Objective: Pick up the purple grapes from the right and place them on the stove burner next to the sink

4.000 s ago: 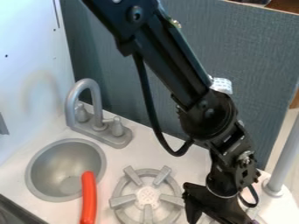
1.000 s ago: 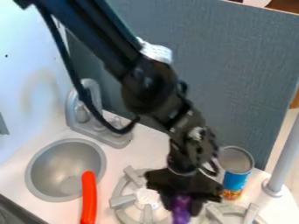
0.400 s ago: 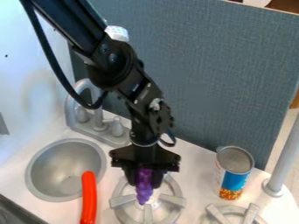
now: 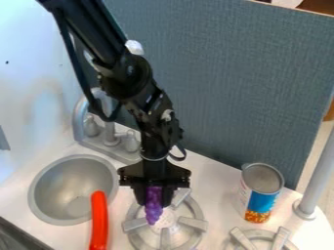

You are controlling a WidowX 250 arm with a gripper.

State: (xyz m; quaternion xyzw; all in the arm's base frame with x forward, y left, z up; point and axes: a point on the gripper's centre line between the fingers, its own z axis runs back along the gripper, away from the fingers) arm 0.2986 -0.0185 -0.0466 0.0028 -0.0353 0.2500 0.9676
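Item: bunch of purple grapes [image 4: 153, 209], qty 1. Loc.: in the gripper [image 4: 155, 195], above the near burner [image 4: 192, 223], betw. sink [image 4: 60, 196] at left and can [image 4: 260, 192] at right. Contact w/ burner: can't tell.
Jaws: closed in on the grapes' upper end, kept apart only by the bunch's width; lower end hangs free.
Risks (est.): (1) grip is on upper end only, so the bunch could slip or twist if pressure eases; (2) loose end could snag on a burner prong if the arm [image 4: 98, 36] dips or drifts; (3) wide sideways swing to the right could tip the can; to the left & low, could bump the red handle [image 4: 99, 219] by the sink.
Pose: arm in from far left, slanting down to the right; wrist approx. upright, gripper pointing down.
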